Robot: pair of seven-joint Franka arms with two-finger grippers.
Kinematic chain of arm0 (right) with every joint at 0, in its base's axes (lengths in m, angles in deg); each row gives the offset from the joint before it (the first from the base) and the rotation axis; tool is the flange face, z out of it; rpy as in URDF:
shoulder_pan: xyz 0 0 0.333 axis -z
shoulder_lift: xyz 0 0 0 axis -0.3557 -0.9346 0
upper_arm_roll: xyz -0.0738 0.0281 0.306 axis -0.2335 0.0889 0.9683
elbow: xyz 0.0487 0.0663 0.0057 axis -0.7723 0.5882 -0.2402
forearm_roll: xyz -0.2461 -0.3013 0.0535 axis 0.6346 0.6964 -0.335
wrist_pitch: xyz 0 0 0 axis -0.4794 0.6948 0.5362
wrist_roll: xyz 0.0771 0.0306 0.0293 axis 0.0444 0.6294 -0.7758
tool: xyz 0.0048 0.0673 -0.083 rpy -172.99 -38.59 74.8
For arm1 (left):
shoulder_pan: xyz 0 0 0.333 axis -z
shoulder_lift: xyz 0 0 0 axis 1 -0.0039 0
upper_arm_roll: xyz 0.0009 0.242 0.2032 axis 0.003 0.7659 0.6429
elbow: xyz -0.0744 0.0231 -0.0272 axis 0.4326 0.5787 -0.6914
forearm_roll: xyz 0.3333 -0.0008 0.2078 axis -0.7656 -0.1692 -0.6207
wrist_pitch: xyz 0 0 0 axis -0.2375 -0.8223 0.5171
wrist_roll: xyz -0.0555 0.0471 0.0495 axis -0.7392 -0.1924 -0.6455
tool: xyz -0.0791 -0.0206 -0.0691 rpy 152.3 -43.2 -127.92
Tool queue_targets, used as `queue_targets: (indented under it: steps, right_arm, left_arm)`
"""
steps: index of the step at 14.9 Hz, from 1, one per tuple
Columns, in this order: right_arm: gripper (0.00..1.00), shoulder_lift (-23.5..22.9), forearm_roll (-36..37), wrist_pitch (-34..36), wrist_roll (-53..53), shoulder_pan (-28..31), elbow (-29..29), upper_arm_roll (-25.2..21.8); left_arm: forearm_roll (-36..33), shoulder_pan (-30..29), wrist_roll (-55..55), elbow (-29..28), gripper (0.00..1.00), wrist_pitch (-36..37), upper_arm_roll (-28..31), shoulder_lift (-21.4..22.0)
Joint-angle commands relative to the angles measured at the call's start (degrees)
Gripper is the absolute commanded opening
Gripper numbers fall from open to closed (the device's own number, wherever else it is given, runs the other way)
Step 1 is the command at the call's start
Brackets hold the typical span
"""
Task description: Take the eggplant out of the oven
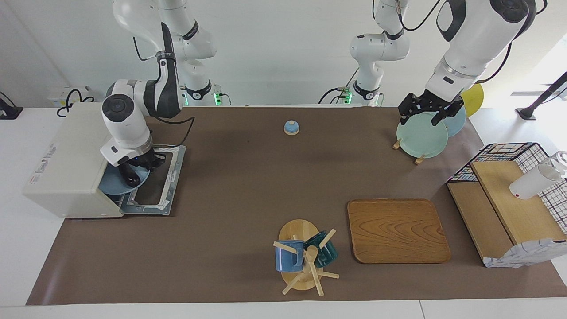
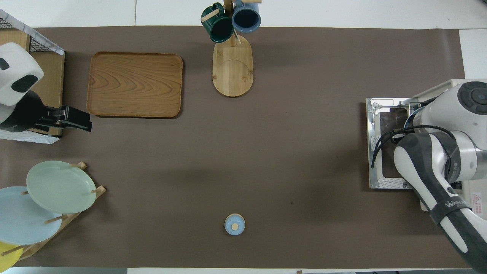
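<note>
**Right gripper at the open oven, left gripper waiting over the plates**

Closest to the robots: a small blue bell (image 1: pixel 291 127) in the middle of the brown mat. Toward the left arm's end, a pale green plate (image 1: pixel 421 139) upright in a wooden rack. Over it, the left gripper (image 1: pixel 423 116), fingers wide apart, holding nothing, waiting.

A little farther, at the right arm's end: the oven (image 1: pixel 66 168), its door (image 1: pixel 170 186) folded down flat on the mat. In its mouth, a blue plate (image 1: pixel 110 188), half sticking out. Right gripper (image 1: pixel 133 175) low over this plate; impossible to tell if its fingers are apart or together. Eggplant not clearly seen: only a dark shape under the gripper, on the plate.

Farthest: a wooden tray (image 1: pixel 396 230) and, beside it, a mug tree (image 1: pixel 305 257) with two mugs.
</note>
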Motion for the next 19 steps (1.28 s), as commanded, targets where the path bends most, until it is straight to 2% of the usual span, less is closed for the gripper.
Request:
queue_targets:
  steps: [1,3,6,9,11,14,16,18,19]
  right_arm:
    - [0.00,1.7,0.9,-0.1,-2.7,0.3,0.9,0.5]
    - [0.00,0.7,0.9,3.5,-2.5,-2.8,-3.0,0.9]
    - [0.00,-1.4,0.5,8.4,4.6,-12.3,-10.1,0.9]
    - [0.00,-3.5,-1.1,8.7,11.6,-22.4,-14.2,1.1]
    - [0.00,-9.5,-3.9,12.3,20.8,-27.6,-22.7,1.2]
    - [0.00,-22.7,-4.9,18.7,32.1,-35.6,-39.4,1.3]
    - [0.00,-25.9,-8.4,15.8,40.4,-38.6,-41.1,1.4]
    - [0.00,-26.7,-10.0,12.6,42.5,-41.7,-40.9,1.7]
    - [0.00,-28.8,-10.0,12.3,44.8,-43.6,-40.9,1.7]
  left_arm:
    - [-1.3,0.4,0.0,-0.8,1.00,-0.3,0.4,1.0]
    - [-1.3,0.4,0.0,-0.7,1.00,-0.3,0.4,0.9]
    - [-1.3,0.4,0.0,-0.8,1.00,-0.3,0.4,0.9]
    - [-1.3,0.4,0.0,-0.8,1.00,-0.3,0.4,0.9]
    - [-1.3,0.4,0.0,-0.8,1.00,-0.4,0.4,0.9]
    - [-1.3,0.4,0.0,-0.8,1.00,-0.3,0.4,0.9]
    - [-1.3,0.4,0.0,-0.8,1.00,-0.3,0.4,0.9]
    - [-1.3,0.4,0.0,-0.8,1.00,-0.3,0.4,0.9]
    - [-1.3,0.4,0.0,-0.8,1.00,-0.3,0.4,0.9]
